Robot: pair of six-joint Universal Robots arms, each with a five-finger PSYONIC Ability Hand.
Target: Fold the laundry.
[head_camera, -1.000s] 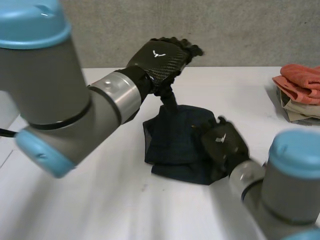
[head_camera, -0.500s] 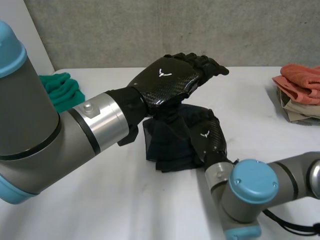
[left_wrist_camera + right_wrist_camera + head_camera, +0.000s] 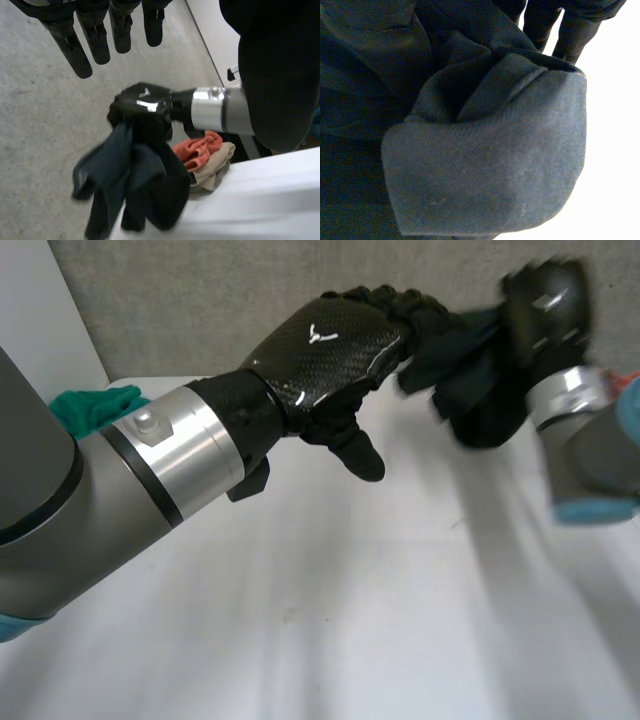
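Observation:
A dark navy cloth (image 3: 482,392) hangs bunched in the air above the table's far right. My right hand (image 3: 545,302) is curled round its upper part. The left wrist view shows that right hand (image 3: 142,107) clutching the cloth (image 3: 135,185), which dangles below it in loose folds. In the right wrist view the folded cloth (image 3: 490,165) bulges under the palm, with the fingers (image 3: 570,30) wrapped over it. My left hand (image 3: 330,345) hovers above the table's middle, just left of the cloth. Its fingers (image 3: 95,40) are straight and hold nothing.
A green cloth (image 3: 95,405) lies at the table's far left. An orange cloth (image 3: 200,150) sits on a beige folded pile (image 3: 212,172) at the far right. The white table (image 3: 350,590) is bare below both hands. A grey wall stands behind.
My right hand closed on the dark cloth and carried it off the table, up and to the right. My left hand stayed raised and open, shifting slightly.

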